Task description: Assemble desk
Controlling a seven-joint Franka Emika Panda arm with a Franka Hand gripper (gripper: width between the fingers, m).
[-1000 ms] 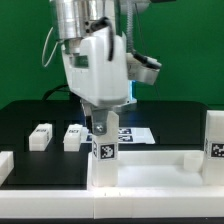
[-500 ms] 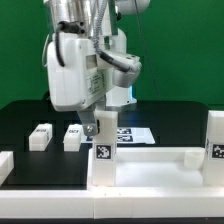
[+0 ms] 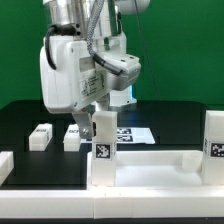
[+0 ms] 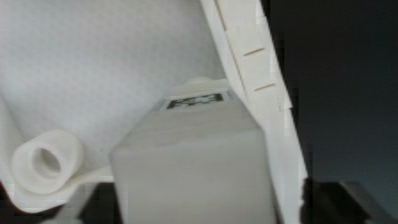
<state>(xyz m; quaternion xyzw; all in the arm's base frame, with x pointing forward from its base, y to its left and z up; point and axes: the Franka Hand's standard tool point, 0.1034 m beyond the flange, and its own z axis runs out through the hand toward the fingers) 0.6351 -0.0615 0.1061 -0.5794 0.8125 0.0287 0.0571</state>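
Note:
The desk panel [image 3: 150,165] lies rim up at the front of the table. One white leg [image 3: 103,138] stands upright at its corner nearer the exterior view's left, tag facing front. A second leg [image 3: 214,135] stands at the corner on the exterior view's right. My gripper [image 3: 97,126] reaches down around the top of the first leg. In the wrist view that leg [image 4: 187,160] fills the space between my dark fingers [image 4: 331,202], with a thin gap on one side, so the gripper [image 4: 210,206] is open. The panel floor [image 4: 89,80] and its rim [image 4: 249,60] lie behind.
Two loose legs [image 3: 40,136] [image 3: 73,137] lie on the black table behind the panel, toward the exterior view's left. The marker board [image 3: 136,134] lies flat behind the gripped corner. Another white block [image 3: 5,165] sits at the left edge.
My wrist turned about the upright leg, which stayed in place. Since then the jaws have widened off its sides.

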